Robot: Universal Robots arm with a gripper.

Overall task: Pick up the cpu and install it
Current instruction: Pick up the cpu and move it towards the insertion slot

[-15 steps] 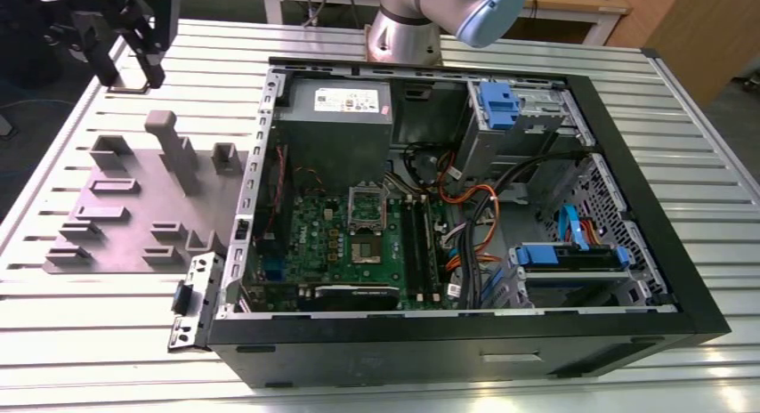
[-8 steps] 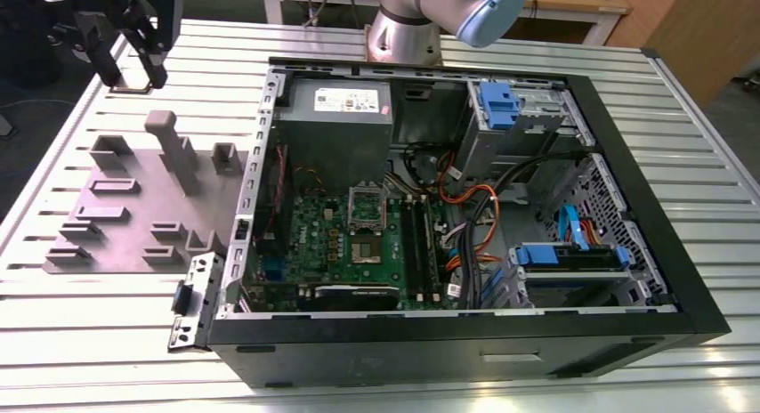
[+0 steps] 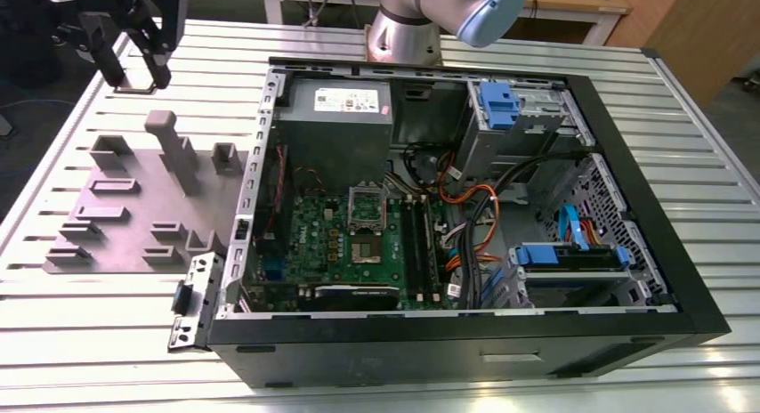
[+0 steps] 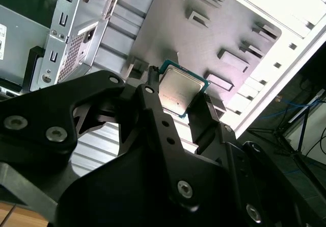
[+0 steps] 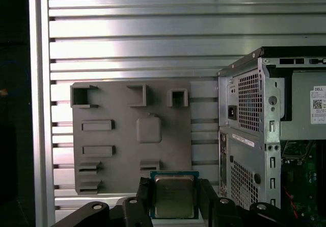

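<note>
My end effector (image 3: 134,82) hangs beyond the far corner of the computer case (image 3: 451,360), to the exterior view's left of it. It points down and is closed on the cpu (image 3: 134,90), a small flat grey piece. Below it, beside the case's side wall, lies the grey-purple moulded plate (image 3: 119,208) with upright blocks. The case lies open on the slatted desk (image 3: 700,182), showing its green circuit board (image 3: 356,244). My arm's base (image 3: 404,35) stands just behind the case.

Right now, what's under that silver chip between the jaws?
The edge of the grey moulded plate and the slatted table lie below the cpu; the spot directly beneath is covered.
</note>
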